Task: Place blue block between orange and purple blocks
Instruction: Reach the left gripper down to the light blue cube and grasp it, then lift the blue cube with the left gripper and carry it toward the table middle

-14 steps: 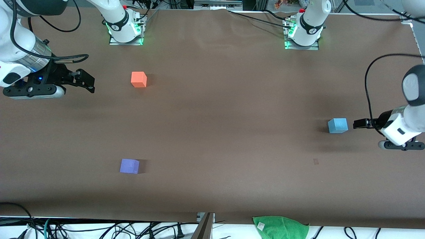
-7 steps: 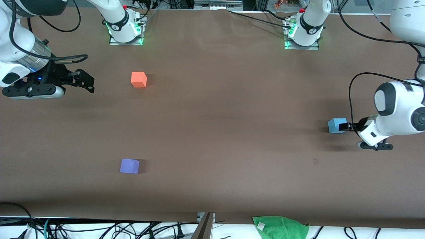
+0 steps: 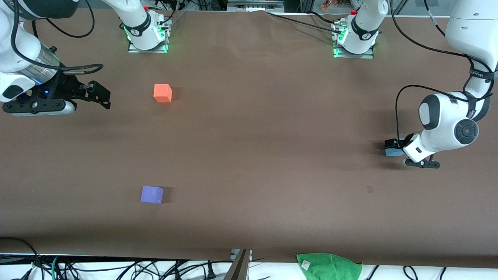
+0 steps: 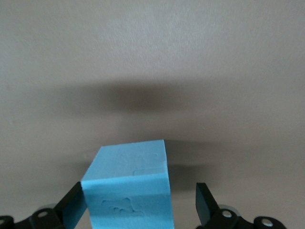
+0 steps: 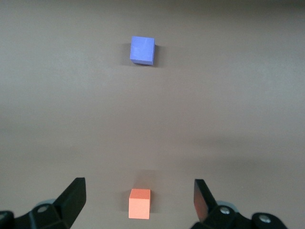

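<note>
The blue block point(image 3: 391, 151) rests on the brown table point(image 3: 264, 128) toward the left arm's end. The left end effector point(image 3: 393, 144) is low at the block, and in the front view its dark fingers cover much of the cube. In the left wrist view the blue block point(image 4: 127, 190) sits between the two spread fingers: one fingertip point(image 4: 74, 205) touches or nearly touches one side face, while the other fingertip point(image 4: 204, 205) stands clear of the opposite face with bare table showing in the gap. The fingers are apart and not pinching the cube.

The orange block point(image 3: 162, 93) lies toward the right arm's end of the table, well apart from the blue block. The purple block point(image 3: 151, 194) also lies toward that end, nearer to the front camera than the orange one, with open table between the two.

The right end effector point(image 3: 102, 94) waits near the table's edge at the right arm's end, beside the orange block but apart from it, its fingers spread and holding nothing. The right wrist view shows the orange block point(image 5: 139, 203) and purple block point(image 5: 142, 50) lined up past its open fingers.
</note>
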Robot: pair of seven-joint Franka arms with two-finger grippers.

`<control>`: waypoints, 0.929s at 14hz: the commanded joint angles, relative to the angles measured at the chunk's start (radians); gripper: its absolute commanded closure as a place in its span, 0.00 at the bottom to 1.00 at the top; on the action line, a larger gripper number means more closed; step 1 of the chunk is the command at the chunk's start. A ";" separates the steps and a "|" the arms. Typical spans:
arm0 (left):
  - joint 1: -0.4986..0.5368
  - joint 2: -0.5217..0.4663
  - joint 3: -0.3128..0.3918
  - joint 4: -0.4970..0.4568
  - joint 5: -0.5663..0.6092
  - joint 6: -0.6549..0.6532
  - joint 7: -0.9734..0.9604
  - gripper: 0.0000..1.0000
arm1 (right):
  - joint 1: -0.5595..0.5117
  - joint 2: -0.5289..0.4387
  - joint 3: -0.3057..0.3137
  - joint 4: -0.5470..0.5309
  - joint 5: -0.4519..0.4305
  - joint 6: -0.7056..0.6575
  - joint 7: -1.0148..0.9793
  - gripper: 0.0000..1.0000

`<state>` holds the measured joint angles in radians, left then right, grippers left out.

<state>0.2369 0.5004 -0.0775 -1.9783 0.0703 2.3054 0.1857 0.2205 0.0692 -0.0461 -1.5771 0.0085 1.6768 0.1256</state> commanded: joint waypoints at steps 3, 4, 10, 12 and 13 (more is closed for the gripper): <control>0.012 0.009 -0.007 -0.004 0.016 0.017 0.021 0.39 | -0.007 -0.002 0.002 0.008 0.015 -0.011 -0.004 0.00; 0.012 0.009 -0.007 0.001 0.016 0.017 0.021 0.64 | -0.007 -0.002 0.002 0.008 0.016 -0.011 -0.004 0.00; -0.002 -0.072 -0.034 0.051 0.014 -0.049 0.012 1.00 | -0.007 -0.002 0.002 0.008 0.015 -0.011 -0.004 0.00; -0.002 -0.111 -0.108 0.105 0.011 -0.166 0.005 1.00 | -0.007 -0.002 0.002 0.008 0.014 -0.011 -0.004 0.00; -0.002 -0.117 -0.154 0.145 0.003 -0.264 0.006 1.00 | -0.007 -0.002 0.002 0.008 0.014 -0.011 -0.004 0.00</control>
<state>0.2359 0.4280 -0.1631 -1.8820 0.0703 2.1793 0.1865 0.2204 0.0692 -0.0464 -1.5771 0.0085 1.6768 0.1256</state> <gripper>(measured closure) 0.388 0.000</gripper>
